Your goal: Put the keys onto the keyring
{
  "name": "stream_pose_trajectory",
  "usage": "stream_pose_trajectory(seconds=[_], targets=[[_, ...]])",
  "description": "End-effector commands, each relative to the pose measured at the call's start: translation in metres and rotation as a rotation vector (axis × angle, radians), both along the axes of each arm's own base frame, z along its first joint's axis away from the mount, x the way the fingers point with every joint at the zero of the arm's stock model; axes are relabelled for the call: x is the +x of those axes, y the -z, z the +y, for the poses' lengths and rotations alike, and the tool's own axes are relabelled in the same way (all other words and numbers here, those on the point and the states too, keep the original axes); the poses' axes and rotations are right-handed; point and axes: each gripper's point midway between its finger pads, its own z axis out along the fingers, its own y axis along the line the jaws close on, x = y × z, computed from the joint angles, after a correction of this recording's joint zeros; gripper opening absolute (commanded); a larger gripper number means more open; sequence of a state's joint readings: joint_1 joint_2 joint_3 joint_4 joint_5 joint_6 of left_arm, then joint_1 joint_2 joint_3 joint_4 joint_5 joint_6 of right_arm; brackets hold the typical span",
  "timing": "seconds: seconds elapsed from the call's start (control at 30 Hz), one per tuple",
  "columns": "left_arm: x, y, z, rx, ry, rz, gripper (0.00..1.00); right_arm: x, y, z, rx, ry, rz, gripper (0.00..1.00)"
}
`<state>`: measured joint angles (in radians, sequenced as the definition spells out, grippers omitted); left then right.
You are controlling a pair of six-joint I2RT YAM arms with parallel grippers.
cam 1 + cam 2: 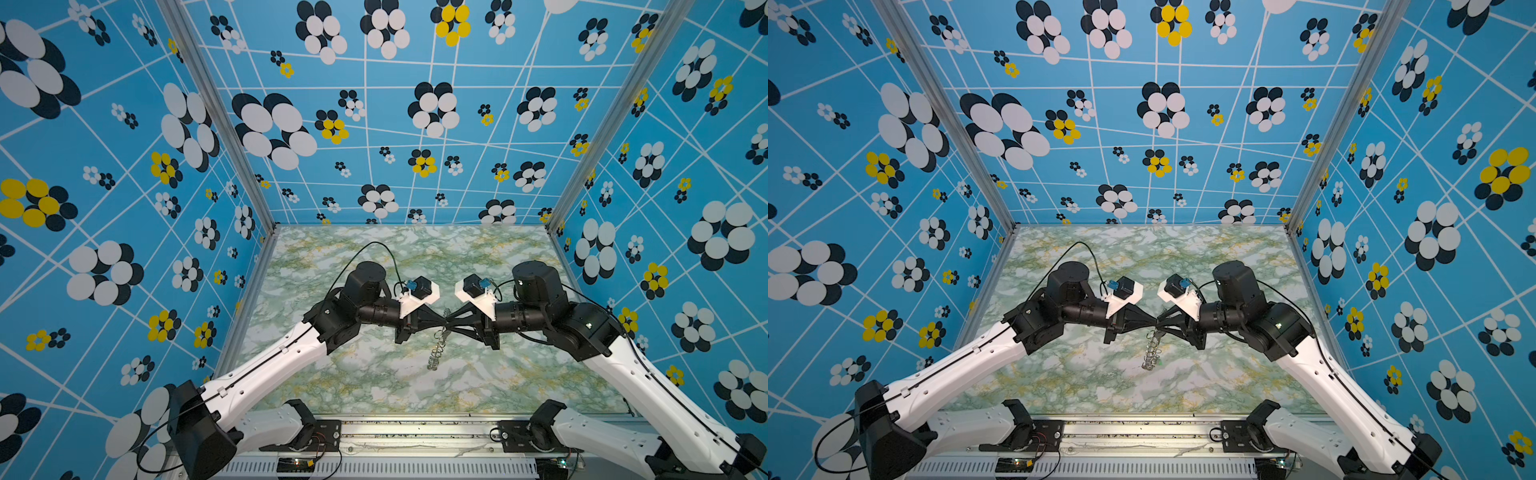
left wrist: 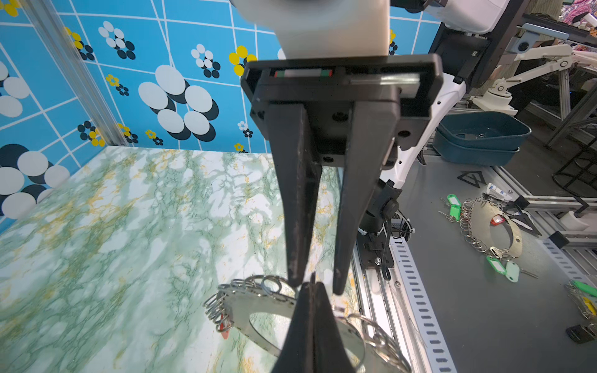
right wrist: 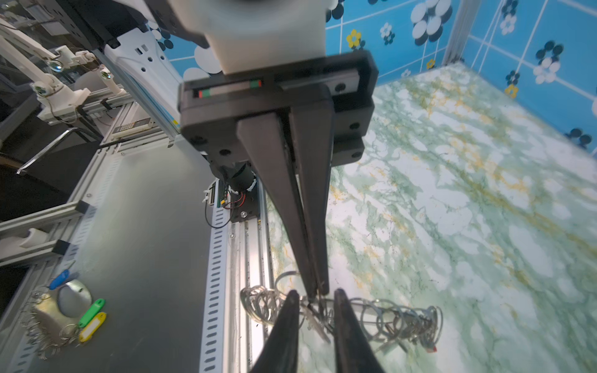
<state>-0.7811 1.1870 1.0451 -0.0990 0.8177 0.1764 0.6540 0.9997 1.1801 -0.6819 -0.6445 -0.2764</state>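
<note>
In both top views the keyring stands on edge over the marble table, held up at its top. My left gripper is shut on the keyring's rim among the wire loops. The grey disc shows beside its fingers. My right gripper is open, its fingertips on either side of the left gripper's tip. A small silver key hangs between them. A red tag dangles from a loop at the ring's far edge. In a top view the two grippers meet tip to tip.
Patterned blue walls close in the table on three sides. A metal rail runs along its front edge. Outside, on a grey bench, lie spare rings with coloured tags, more tags and a blue tub.
</note>
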Motion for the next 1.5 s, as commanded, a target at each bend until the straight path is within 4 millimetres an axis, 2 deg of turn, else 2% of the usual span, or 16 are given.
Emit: stream_pose_trajectory(seconds=[0.0, 0.13, 0.47, 0.63, 0.8, 0.9, 1.1, 1.3, 1.47], targets=[[0.001, -0.018, 0.004, -0.079, -0.019, -0.051, 0.00, 0.002, -0.017, -0.001, 0.044, 0.019, -0.070, 0.31], [0.005, -0.029, 0.010, -0.142, -0.036, -0.053, 0.00, 0.007, -0.018, -0.005, 0.047, 0.056, -0.093, 0.38], [0.006, -0.051, 0.018, -0.271, -0.034, -0.054, 0.00, 0.007, -0.007, -0.001, 0.080, 0.056, -0.048, 0.38], [0.003, -0.059, 0.018, -0.304, -0.012, -0.052, 0.00, 0.010, -0.009, 0.000, 0.103, 0.057, -0.062, 0.42], [0.003, -0.062, 0.017, -0.320, 0.002, -0.045, 0.00, 0.012, -0.013, 0.003, 0.125, 0.049, -0.075, 0.42], [0.002, -0.063, 0.017, -0.325, 0.007, -0.044, 0.00, 0.012, -0.013, 0.005, 0.135, 0.045, -0.072, 0.36], [0.004, -0.066, 0.017, -0.335, -0.006, -0.051, 0.00, 0.008, -0.014, 0.005, 0.154, 0.034, -0.059, 0.01], [0.009, -0.069, 0.018, -0.355, -0.035, -0.065, 0.00, 0.001, -0.012, 0.004, 0.168, 0.023, -0.022, 0.00], [0.011, -0.073, 0.017, -0.390, -0.037, -0.058, 0.00, 0.001, -0.007, 0.013, 0.202, 0.003, 0.025, 0.00]])
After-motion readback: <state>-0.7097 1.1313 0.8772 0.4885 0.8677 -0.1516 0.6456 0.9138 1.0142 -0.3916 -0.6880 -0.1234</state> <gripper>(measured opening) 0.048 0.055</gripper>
